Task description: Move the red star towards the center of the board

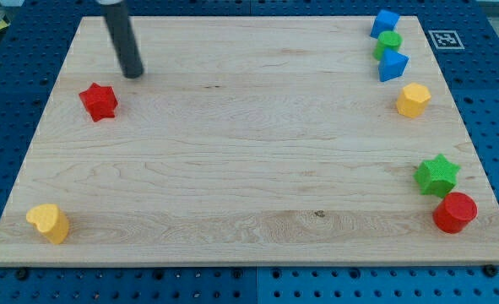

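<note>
The red star (pixel 99 101) lies on the wooden board (pixel 249 152) near the view's left edge, in the upper part. My tip (pixel 132 74) touches the board just up and to the right of the red star, a short gap away from it. The rod rises from the tip toward the view's top and leaves the frame.
A yellow block (pixel 48 222) sits at the bottom left corner. At the view's top right stand a blue cube (pixel 385 23), a green cylinder (pixel 388 43), a blue block (pixel 393 64) and a yellow hexagon (pixel 413 99). A green star (pixel 437 175) and a red cylinder (pixel 455 212) sit at the bottom right.
</note>
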Robot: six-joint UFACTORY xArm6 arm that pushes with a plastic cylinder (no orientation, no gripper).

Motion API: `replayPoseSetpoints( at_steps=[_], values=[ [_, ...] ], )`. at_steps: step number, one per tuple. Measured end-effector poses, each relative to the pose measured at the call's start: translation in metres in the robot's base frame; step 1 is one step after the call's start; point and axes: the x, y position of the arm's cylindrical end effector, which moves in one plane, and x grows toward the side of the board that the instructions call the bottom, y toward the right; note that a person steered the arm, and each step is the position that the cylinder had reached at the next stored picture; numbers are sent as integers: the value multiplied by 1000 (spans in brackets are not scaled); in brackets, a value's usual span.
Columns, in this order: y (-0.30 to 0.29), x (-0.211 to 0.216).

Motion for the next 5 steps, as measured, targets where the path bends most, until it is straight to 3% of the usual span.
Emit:
replayPoseSetpoints(
  at_steps=[1,2,5],
  values=[
    [-45,3],
    [-52,53],
    [-26,76]
  ],
)
